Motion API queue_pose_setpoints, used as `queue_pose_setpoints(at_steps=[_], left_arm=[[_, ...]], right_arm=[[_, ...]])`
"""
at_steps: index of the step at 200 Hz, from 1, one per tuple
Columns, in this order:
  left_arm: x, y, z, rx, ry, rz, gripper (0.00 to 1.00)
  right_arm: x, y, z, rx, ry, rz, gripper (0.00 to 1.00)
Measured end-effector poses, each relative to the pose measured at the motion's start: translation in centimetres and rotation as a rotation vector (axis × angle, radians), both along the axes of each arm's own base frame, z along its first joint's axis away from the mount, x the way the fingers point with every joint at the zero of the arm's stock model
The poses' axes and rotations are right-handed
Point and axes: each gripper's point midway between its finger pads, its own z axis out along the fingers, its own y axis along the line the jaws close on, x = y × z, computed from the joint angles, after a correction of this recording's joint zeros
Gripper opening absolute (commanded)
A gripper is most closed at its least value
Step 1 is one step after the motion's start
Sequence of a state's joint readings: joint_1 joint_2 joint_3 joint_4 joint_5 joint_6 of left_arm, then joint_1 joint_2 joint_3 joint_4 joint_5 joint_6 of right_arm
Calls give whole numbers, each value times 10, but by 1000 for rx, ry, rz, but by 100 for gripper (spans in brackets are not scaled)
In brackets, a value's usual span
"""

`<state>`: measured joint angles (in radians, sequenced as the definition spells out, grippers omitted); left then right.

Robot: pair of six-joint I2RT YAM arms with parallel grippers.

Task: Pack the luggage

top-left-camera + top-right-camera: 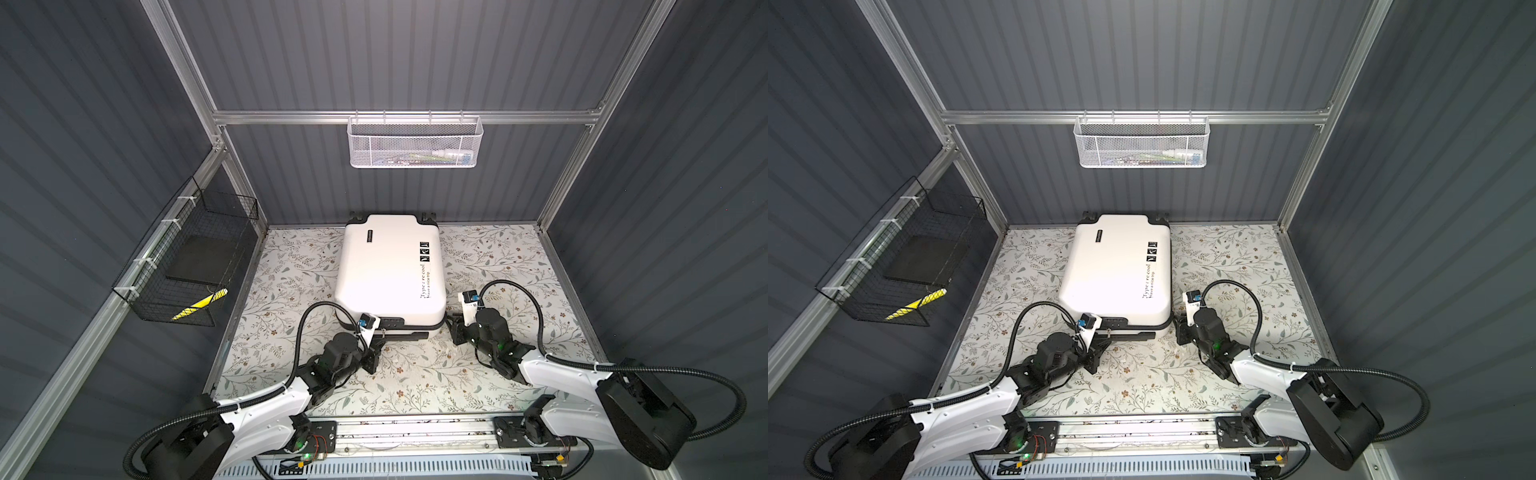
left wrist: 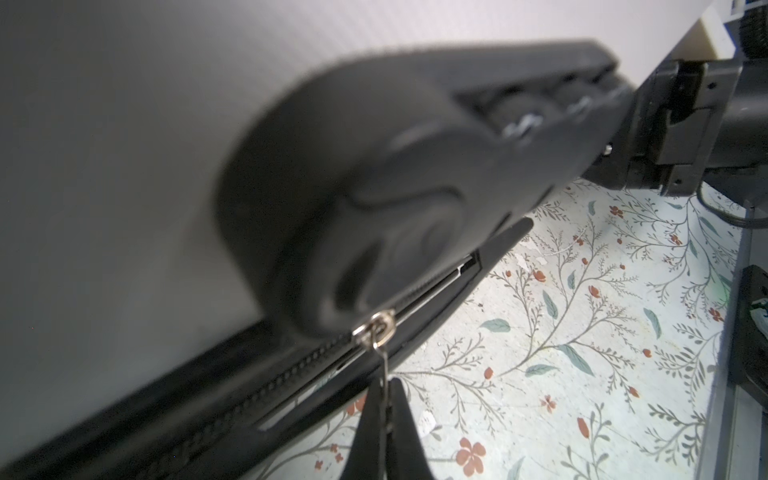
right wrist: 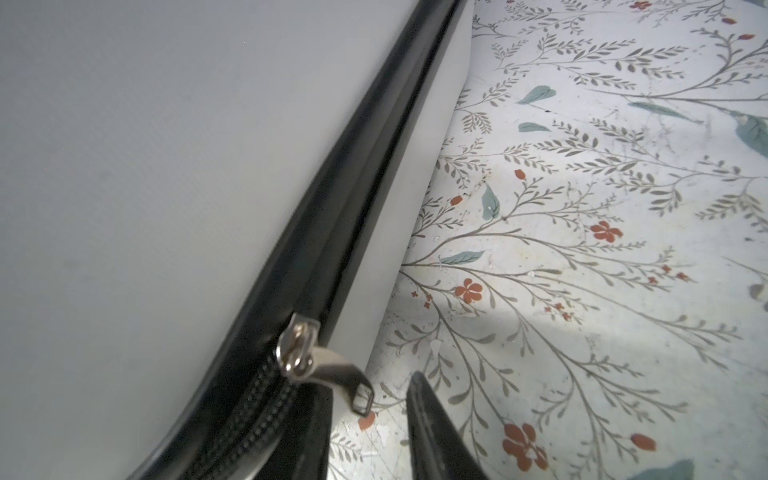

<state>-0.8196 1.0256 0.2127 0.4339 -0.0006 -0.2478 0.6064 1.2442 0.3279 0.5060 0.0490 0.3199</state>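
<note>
The left gripper [image 2: 385, 388] clamps one zip pull [image 2: 385, 362] on the shut luggage [image 1: 388, 270] while the right gripper [image 3: 369, 386], jaws apart, brackets the other pull [image 3: 336, 366], likely to unzip it

In the left wrist view the luggage's [image 2: 124, 166] black lock housing [image 2: 374, 187] was blurred, and the lower end of the zipper pull [image 2: 384, 361] was hidden between the left gripper's [image 2: 387, 388] pinched fingers. What lay in the white mesh basket [image 1: 415, 143] was too small to tell, and the small label [image 1: 369, 237] on the shell was unreadable.
</note>
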Motion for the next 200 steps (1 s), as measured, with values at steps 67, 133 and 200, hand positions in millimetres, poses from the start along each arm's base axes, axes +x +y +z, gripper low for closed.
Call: queue_pose_setpoints(at_steps=[67, 133, 200], left_arm=[[0, -1, 1, -2, -1, -2, 0], [-1, -3, 2, -4, -1, -9, 0], [-1, -3, 2, -4, 0, -11, 0]], right_arm=[[0, 7, 1, -24, -8, 35, 0], [-13, 1, 9, 2, -8, 35, 0], [-33, -4, 19, 85, -14, 51, 0]])
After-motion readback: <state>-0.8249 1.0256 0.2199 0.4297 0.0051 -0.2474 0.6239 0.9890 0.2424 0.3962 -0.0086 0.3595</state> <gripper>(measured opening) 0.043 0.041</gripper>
